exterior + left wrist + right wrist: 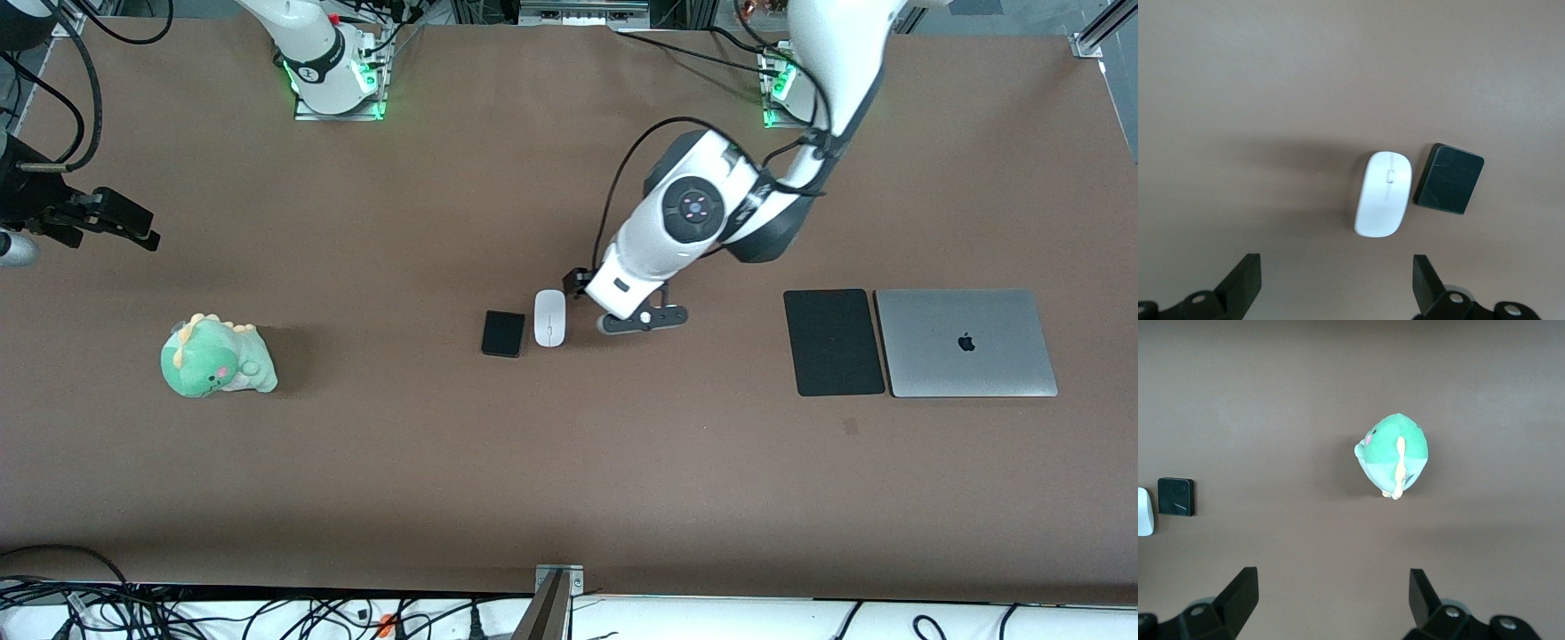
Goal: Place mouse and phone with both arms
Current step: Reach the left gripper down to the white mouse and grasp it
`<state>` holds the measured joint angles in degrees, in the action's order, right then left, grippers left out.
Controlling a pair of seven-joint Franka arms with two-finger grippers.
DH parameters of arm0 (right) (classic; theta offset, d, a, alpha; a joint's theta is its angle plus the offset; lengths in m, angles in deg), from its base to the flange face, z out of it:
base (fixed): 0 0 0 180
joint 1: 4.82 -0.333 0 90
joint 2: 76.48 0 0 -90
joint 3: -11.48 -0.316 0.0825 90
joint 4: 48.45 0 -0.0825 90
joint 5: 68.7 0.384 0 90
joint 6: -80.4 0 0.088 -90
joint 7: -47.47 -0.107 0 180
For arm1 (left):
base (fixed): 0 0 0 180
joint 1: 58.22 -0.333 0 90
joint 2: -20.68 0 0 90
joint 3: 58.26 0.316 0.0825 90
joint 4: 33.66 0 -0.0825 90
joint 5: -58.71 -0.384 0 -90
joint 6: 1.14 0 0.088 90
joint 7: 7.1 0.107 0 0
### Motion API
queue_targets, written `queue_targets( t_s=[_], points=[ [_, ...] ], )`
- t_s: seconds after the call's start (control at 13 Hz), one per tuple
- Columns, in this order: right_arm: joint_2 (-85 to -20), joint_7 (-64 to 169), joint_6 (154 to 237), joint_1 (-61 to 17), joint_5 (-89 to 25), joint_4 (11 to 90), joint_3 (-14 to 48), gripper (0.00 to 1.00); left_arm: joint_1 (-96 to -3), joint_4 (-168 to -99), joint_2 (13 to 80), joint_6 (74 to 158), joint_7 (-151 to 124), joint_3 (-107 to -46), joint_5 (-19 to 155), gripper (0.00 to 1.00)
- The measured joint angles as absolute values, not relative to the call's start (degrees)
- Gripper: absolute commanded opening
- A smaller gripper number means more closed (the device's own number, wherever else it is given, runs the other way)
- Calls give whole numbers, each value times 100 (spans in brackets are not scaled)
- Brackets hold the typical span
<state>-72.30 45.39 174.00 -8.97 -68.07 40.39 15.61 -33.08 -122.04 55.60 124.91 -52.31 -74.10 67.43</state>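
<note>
Mouse (549, 317): lies flat on the brown worktop (569, 480) near its middle, touched by nothing.
Mouse, long axis: runs from the robots' bases toward the front camera; the thin grey line down its back follows that axis.
Phone (503, 333): lies flat just beside the mouse, toward the right arm's end of the worktop, with a narrow strip of worktop between the two; its edges are turned slightly against the mouse's axis.
Left end effector (582, 298): hangs well above the worktop just beside the mouse, toward the left arm's end; fingers spread wide, holding nothing.
Key relation: in the left wrist view the mouse (1383, 193) lies ahead of the spread fingers (1245, 280), not yet between them, and off toward the finger on the phone's (1449, 179) side.
Nearer arm: the left arm is by far the closer to both task things.
Right end effector (133, 222): waits over the worktop's edge at the right arm's end, well apart from mouse and phone; fingers spread, empty.
Right wrist view: looks down on the dinosaur plush (1393, 455), with the phone (1175, 496) and a sliver of the mouse (1144, 512) at the margin.
Judged next need: a short shift of the left end effector over the mouse, fingers closing across its short width.
Mouse pad (832, 341) and laptop (965, 342): lie side by side toward the left arm's end, edges nearly touching.
</note>
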Motion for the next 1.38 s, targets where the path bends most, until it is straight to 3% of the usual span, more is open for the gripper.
queue_targets(
  t_s=[0.46, 0.85, 1.23, 1.31, 1.38],
  points=[
    [-7161, 4530, 17400, -996, -6806, 4040, 1544, 100, -1766, -11169, 6826, 12712, -6355, -6757, 5889, 100],
    [-7158, 4529, 17400, -997, -6806, 4040, 1545, 100, -1671, -10738, 7354, 12783, -6374, -6634, 5882, 100],
    [-7158, 4529, 17400, -997, -6806, 4040, 1545, 100, -1704, -10684, 7445, 12799, -6063, -6575, 5879, 100],
    [-7158, 4529, 17400, -997, -6807, 4040, 1545, 100, -1706, -10684, 7462, 12799, -6016, -6566, 5879, 97],
    [-7158, 4529, 17400, -997, -6806, 4040, 1545, 100, -1707, -10684, 7472, 12799, -5975, -6564, 5878, 80]
  ],
)
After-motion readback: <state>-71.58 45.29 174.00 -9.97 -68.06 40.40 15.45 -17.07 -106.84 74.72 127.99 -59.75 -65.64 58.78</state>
